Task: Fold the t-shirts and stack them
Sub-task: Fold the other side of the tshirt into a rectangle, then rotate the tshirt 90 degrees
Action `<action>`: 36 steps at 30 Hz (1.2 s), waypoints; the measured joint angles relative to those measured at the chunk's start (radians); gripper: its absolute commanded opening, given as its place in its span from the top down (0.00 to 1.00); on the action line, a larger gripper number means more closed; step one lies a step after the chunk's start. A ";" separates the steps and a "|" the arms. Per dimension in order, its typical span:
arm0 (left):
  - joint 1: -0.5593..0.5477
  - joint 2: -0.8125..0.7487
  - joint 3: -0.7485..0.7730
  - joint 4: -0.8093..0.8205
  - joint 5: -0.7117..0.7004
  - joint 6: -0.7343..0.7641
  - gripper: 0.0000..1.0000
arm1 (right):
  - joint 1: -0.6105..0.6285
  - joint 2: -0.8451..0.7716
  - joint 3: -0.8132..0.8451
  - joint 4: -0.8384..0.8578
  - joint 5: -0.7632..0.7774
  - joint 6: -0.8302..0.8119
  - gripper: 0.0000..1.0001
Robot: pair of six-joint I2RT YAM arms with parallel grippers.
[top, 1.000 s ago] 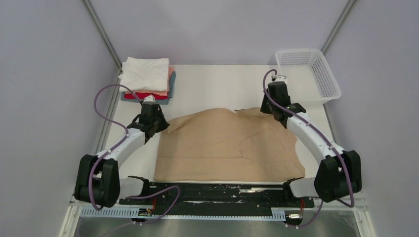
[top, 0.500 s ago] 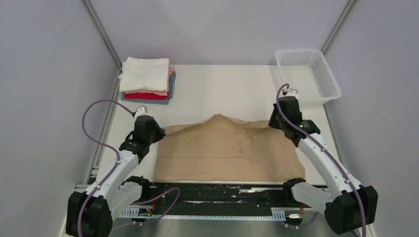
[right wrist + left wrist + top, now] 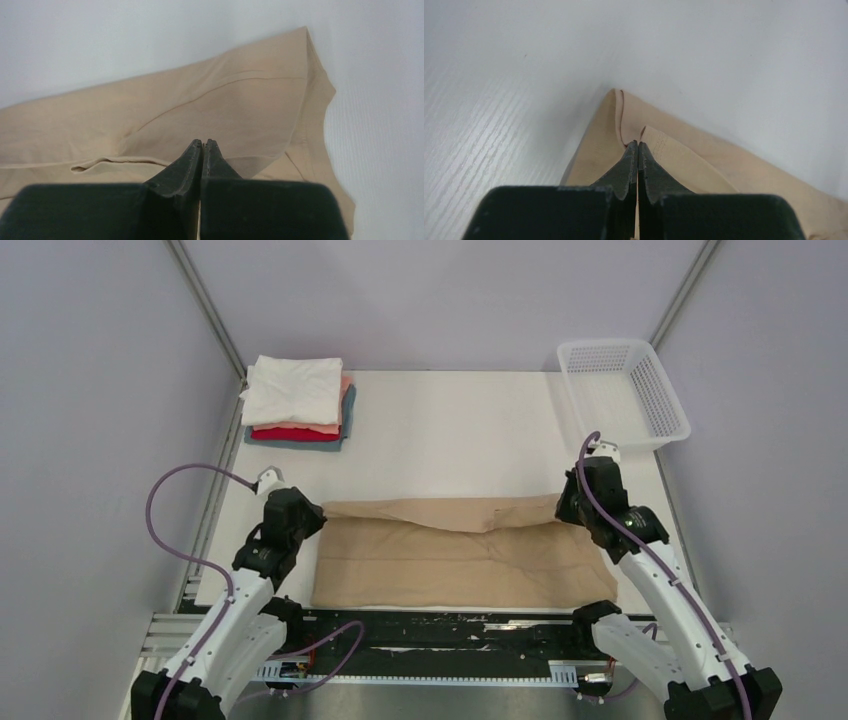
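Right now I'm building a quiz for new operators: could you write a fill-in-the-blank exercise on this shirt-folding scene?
The top shirt of the folded stack is ___.
The mesh basket stands at the table's far ___ corner.
The left gripper and right gripper are both shut on the ___ t-shirt.
Missing words: white; right; tan.

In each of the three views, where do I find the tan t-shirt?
Top external: the tan t-shirt lies across the near half of the white table.
Left wrist: centre to lower right.
Right wrist: across the middle.
Shared landmark: the white table.
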 measured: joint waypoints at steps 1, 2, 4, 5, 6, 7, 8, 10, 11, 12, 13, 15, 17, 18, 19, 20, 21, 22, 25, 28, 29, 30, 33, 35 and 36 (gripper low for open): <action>0.000 -0.010 -0.011 -0.001 -0.005 -0.006 1.00 | 0.000 -0.004 -0.004 -0.005 0.001 0.003 1.00; 0.000 -0.018 -0.020 -0.003 -0.008 -0.012 1.00 | 0.000 -0.008 -0.008 -0.014 0.000 0.008 1.00; -0.001 -0.034 -0.040 -0.014 -0.010 -0.023 1.00 | 0.000 -0.016 -0.012 -0.034 0.001 0.014 1.00; -0.001 -0.039 -0.047 -0.020 -0.008 -0.026 1.00 | 0.000 -0.022 -0.012 -0.043 0.002 0.019 1.00; -0.001 -0.043 -0.052 -0.024 -0.006 -0.029 1.00 | 0.000 -0.027 -0.012 -0.050 0.003 0.023 1.00; -0.001 -0.048 -0.057 -0.027 -0.002 -0.031 1.00 | 0.000 -0.035 -0.012 -0.056 0.004 0.029 1.00; -0.001 -0.051 -0.060 -0.031 0.000 -0.034 1.00 | 0.000 -0.042 -0.012 -0.060 0.006 0.033 1.00; -0.001 -0.061 -0.065 -0.032 0.007 -0.040 1.00 | 0.000 -0.056 -0.012 -0.068 0.011 0.039 1.00; -0.001 -0.066 -0.069 -0.032 0.011 -0.043 1.00 | 0.000 -0.065 -0.012 -0.076 0.013 0.043 1.00; -0.001 -0.072 -0.073 -0.033 0.015 -0.046 1.00 | 0.000 -0.070 -0.012 -0.082 0.014 0.044 0.99; -0.001 -0.079 -0.079 -0.032 0.019 -0.050 1.00 | 0.000 -0.075 -0.012 -0.089 0.014 0.047 0.97; -0.001 -0.094 -0.093 -0.032 0.025 -0.057 1.00 | 0.000 -0.084 -0.012 -0.106 0.013 0.054 0.96; -0.001 -0.102 -0.109 -0.033 0.026 -0.064 1.00 | 0.000 -0.090 -0.014 -0.115 0.008 0.059 0.94; -0.001 -0.103 -0.115 -0.036 0.025 -0.071 0.98 | 0.000 -0.093 -0.020 -0.116 0.002 0.063 0.92; -0.001 -0.102 -0.118 -0.040 0.024 -0.077 0.88 | 0.000 -0.096 -0.028 -0.117 -0.003 0.069 0.89; -0.001 -0.101 -0.121 -0.045 0.023 -0.085 0.78 | 0.000 -0.100 -0.042 -0.121 -0.013 0.079 0.86; -0.001 -0.101 -0.121 -0.056 0.019 -0.097 0.52 | 0.000 -0.103 -0.058 -0.128 -0.019 0.090 0.81; -0.001 -0.100 -0.121 -0.064 0.015 -0.106 0.37 | 0.000 -0.106 -0.076 -0.137 -0.030 0.105 0.79; -0.001 -0.098 -0.116 -0.118 -0.006 -0.153 0.01 | 0.005 -0.106 -0.097 -0.207 -0.066 0.159 0.77; -0.001 -0.100 -0.067 -0.216 -0.042 -0.198 0.00 | 0.009 -0.130 -0.097 -0.290 -0.084 0.216 0.53; -0.001 -0.102 -0.040 -0.247 -0.057 -0.208 0.00 | 0.011 -0.150 -0.097 -0.316 -0.093 0.231 0.40; -0.001 -0.105 -0.013 -0.269 -0.067 -0.213 0.00 | 0.012 -0.176 -0.097 -0.335 -0.103 0.245 0.31; -0.001 -0.114 0.070 -0.278 -0.070 -0.206 0.00 | 0.012 -0.272 -0.097 -0.343 -0.124 0.267 0.00; 0.000 -0.106 0.098 -0.241 -0.030 -0.183 0.00 | 0.013 -0.320 -0.099 -0.328 -0.131 0.280 0.00; -0.001 -0.087 0.105 -0.203 0.012 -0.165 0.00 | 0.013 -0.334 -0.106 -0.306 -0.138 0.282 0.00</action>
